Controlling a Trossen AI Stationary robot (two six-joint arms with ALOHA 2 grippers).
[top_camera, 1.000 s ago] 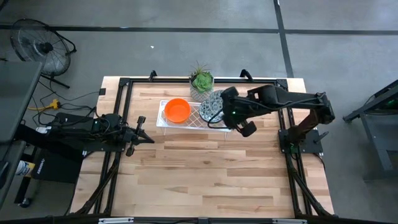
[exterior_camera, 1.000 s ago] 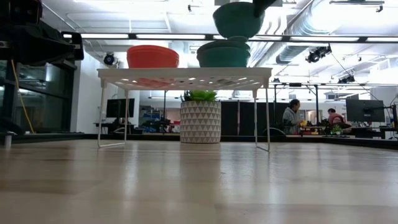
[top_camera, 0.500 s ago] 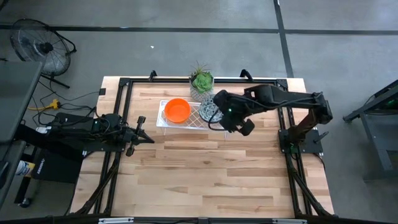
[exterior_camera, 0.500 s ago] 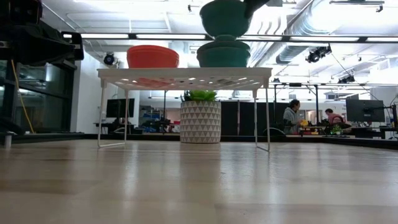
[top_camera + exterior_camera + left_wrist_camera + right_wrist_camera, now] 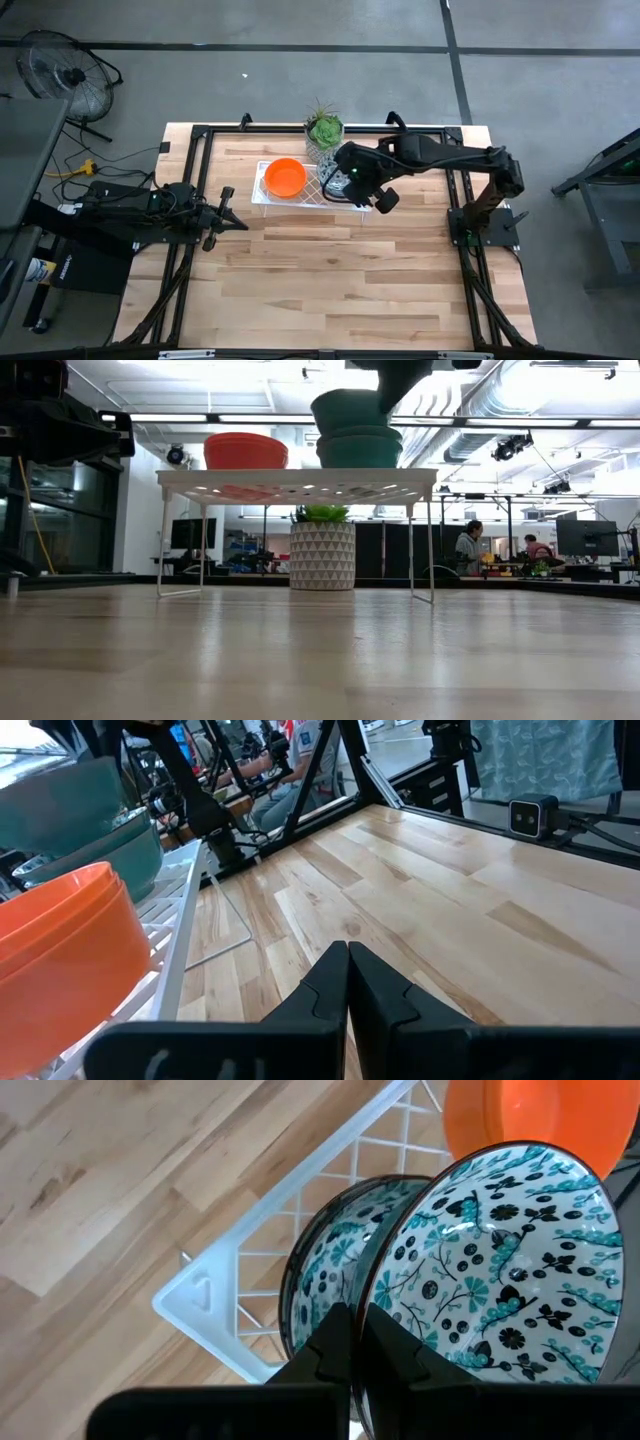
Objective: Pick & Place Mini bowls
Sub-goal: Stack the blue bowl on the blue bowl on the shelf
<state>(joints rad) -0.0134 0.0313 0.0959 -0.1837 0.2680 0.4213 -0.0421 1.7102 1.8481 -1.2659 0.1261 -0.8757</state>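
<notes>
A white wire rack (image 5: 262,195) stands on the table's far half. On it sit an orange mini bowl (image 5: 286,177) (image 5: 245,450) and a speckled grey-green mini bowl (image 5: 360,452) (image 5: 325,1270). My right gripper (image 5: 347,178) (image 5: 350,1342) is over the rack's right part, shut on a second speckled mini bowl (image 5: 348,410) (image 5: 500,1270), which is tilted and low over the first. My left gripper (image 5: 238,223) (image 5: 348,970) waits shut near the table's left edge. The other bowls are out of view. My right gripper pinches the upper speckled bowl by its rim (image 5: 375,1295), one finger inside and one outside. The fingers come slanting down from the table's right. The bowl is tilted, its bottom down at the rim of the bowl on the rack; whether they touch I cannot tell.
A small green plant in a patterned white pot (image 5: 324,130) (image 5: 322,550) stands just behind the rack. Black frame rails (image 5: 200,140) run along the table's far and side edges. The wooden table top (image 5: 340,280) is bare in front of the rack. People sit in the room beyond.
My right gripper has carried the speckled bowl toward the table's left and then down. The bowl was high and to the right of the bowl on the rack; it is now right above it, lowered onto its rim. The gripper has stayed shut on it.
</notes>
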